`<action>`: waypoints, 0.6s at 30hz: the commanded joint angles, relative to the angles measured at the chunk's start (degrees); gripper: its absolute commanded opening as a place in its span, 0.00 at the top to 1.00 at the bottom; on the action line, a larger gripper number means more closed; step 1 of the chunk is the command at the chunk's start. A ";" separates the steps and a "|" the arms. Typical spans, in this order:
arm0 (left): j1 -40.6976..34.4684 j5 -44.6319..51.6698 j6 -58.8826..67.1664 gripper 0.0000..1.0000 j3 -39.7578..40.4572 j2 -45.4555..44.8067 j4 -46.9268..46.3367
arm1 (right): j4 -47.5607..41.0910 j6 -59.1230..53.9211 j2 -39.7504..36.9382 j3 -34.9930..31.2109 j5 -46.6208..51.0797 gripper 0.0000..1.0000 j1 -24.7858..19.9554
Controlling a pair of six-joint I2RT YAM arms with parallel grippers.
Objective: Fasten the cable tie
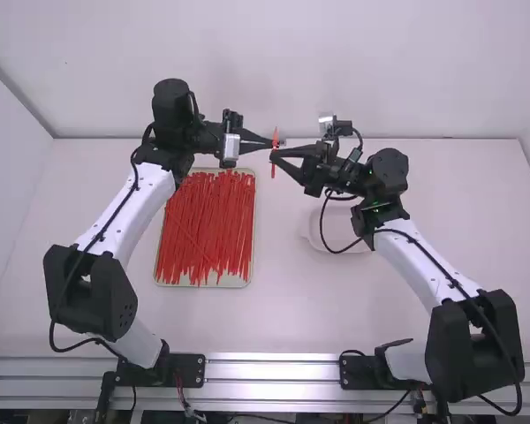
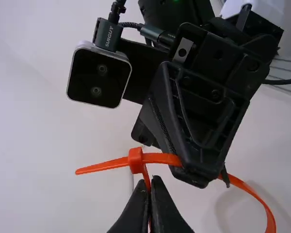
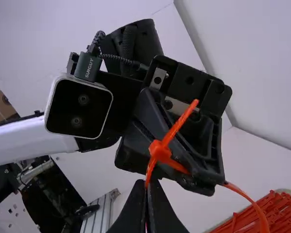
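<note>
The left tool (image 2: 148,193) and the right tool (image 3: 146,193) meet tip to tip above the far middle of the counter (image 1: 336,291). Both are clenched on one orange cable tie (image 2: 135,160), which is held off the counter, each tool gripping close to its square head. The strap curves away beyond the tools. A tray (image 1: 203,285) of spare ties (image 1: 208,225) lies below the left arm.

The cable tie (image 1: 275,141) sits between both arms' jaws, behind the tray (image 1: 203,286).
</note>
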 commanded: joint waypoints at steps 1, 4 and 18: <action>-0.22 3.65 0.59 0.98 -0.33 0.00 -0.66 | 0.94 0.15 0.44 -0.22 4.46 1.00 -0.57; -0.94 3.63 0.61 0.98 -0.33 0.00 -1.07 | 1.51 0.17 0.44 -0.22 4.63 1.00 -0.57; -2.32 3.52 8.11 0.98 -0.33 0.00 -8.20 | 2.95 1.20 0.44 -0.22 6.95 1.00 -1.49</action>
